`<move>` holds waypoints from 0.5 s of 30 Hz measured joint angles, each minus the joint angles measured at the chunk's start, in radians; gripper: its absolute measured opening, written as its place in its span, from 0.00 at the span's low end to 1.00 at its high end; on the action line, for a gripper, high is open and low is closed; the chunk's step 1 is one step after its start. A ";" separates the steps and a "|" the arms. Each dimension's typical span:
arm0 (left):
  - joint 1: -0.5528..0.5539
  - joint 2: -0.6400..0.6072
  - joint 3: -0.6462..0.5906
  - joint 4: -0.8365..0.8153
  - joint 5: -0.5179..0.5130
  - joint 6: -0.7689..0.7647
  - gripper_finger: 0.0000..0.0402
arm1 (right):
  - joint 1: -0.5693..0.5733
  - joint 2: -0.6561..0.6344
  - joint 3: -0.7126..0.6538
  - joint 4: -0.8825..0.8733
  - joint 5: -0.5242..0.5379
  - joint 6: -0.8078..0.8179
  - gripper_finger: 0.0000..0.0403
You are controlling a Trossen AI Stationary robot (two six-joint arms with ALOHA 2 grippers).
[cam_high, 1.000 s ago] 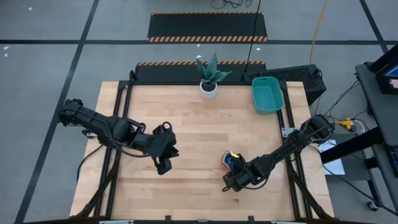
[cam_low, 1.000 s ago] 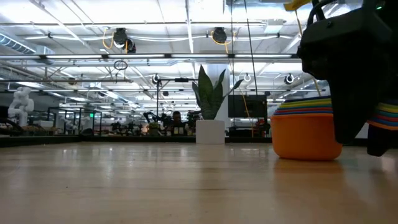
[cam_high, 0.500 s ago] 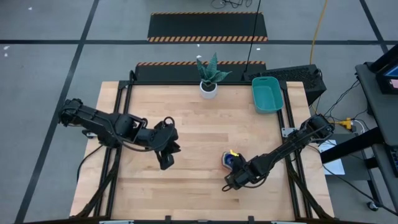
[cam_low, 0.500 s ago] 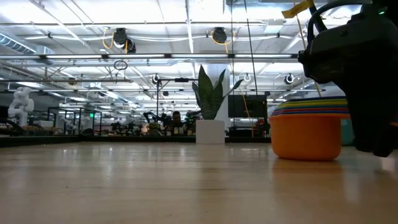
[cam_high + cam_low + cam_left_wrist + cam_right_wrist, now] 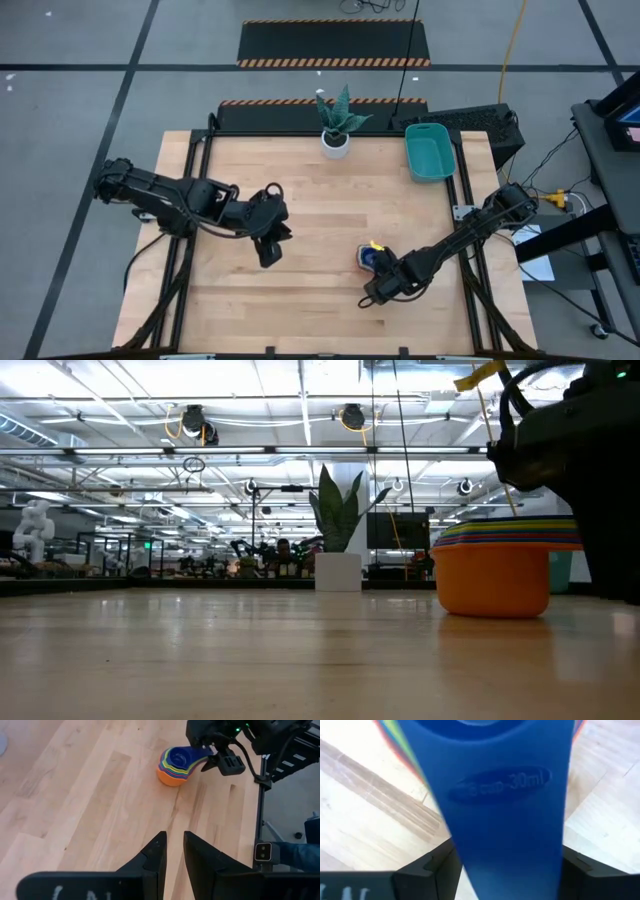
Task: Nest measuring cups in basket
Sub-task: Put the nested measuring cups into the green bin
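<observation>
The measuring cups (image 5: 370, 258) stand nested in one stack on the near right part of the table, orange cup lowest, a dark blue one on top (image 5: 176, 764). In the low view the stack's orange base (image 5: 493, 582) rests on the wood. My right gripper (image 5: 381, 279) is just near and right of the stack, part open around its handles. My left gripper (image 5: 268, 250) hovers over the middle of the table, left of the stack, slightly open and touching nothing (image 5: 173, 856). The teal basket (image 5: 428, 152) sits at the far right corner. My right gripper (image 5: 507, 865) has the blue handle marked 30 ml (image 5: 470, 845) between its two fingers (image 5: 427, 870), one at each long edge, the fingers pointing down past the handle. It points nearly straight down, coming from the table's near right side (image 5: 216, 759). The stack stays upright on the table.
A white pot with a green plant (image 5: 336, 140) stands at the middle of the far edge, left of the basket. Bare wood lies between my left gripper and the stack, and between the stack and the basket. The table's right edge (image 5: 470, 250) is close to the right arm.
My left gripper has moved a little toward the far edge. In the low view my right gripper has shifted toward the table's right, baring more of the stack's rims. The stack has stayed in place.
</observation>
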 joint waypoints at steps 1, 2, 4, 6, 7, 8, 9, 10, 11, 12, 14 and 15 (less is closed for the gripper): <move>0.001 0.000 0.000 0.000 0.000 0.003 0.17 | -0.002 0.000 0.007 -0.008 0.000 -0.019 0.55; 0.004 0.000 0.000 0.000 0.000 0.005 0.17 | -0.006 0.000 0.010 -0.013 0.000 -0.038 0.55; 0.007 0.000 0.000 0.000 0.001 0.010 0.17 | -0.014 0.000 0.013 -0.015 -0.001 -0.079 0.55; 0.012 0.000 0.000 0.000 0.012 0.012 0.17 | -0.025 0.000 0.017 -0.013 -0.003 -0.124 0.55; 0.012 0.000 0.000 0.000 0.014 0.012 0.17 | -0.030 0.000 0.018 -0.010 -0.003 -0.146 0.56; 0.012 0.000 0.000 0.000 0.017 0.012 0.17 | -0.037 0.000 0.018 -0.008 -0.009 -0.164 0.56; 0.012 0.000 0.000 0.000 0.019 0.010 0.17 | -0.043 0.000 0.018 -0.009 -0.024 -0.182 0.56; 0.012 0.000 0.000 0.000 0.020 0.009 0.17 | -0.049 0.000 0.018 -0.012 -0.031 -0.199 0.56; 0.012 0.000 0.000 0.000 0.020 0.004 0.17 | -0.054 0.000 0.018 -0.012 -0.044 -0.213 0.56; 0.010 0.000 0.000 0.000 0.020 0.002 0.17 | -0.059 0.000 0.018 -0.017 -0.052 -0.224 0.56; 0.007 0.000 0.000 0.000 0.021 -0.002 0.17 | -0.064 0.000 0.018 -0.025 -0.057 -0.236 0.55; 0.007 0.000 0.000 0.000 0.021 -0.003 0.17 | -0.065 0.000 0.018 -0.027 -0.063 -0.242 0.54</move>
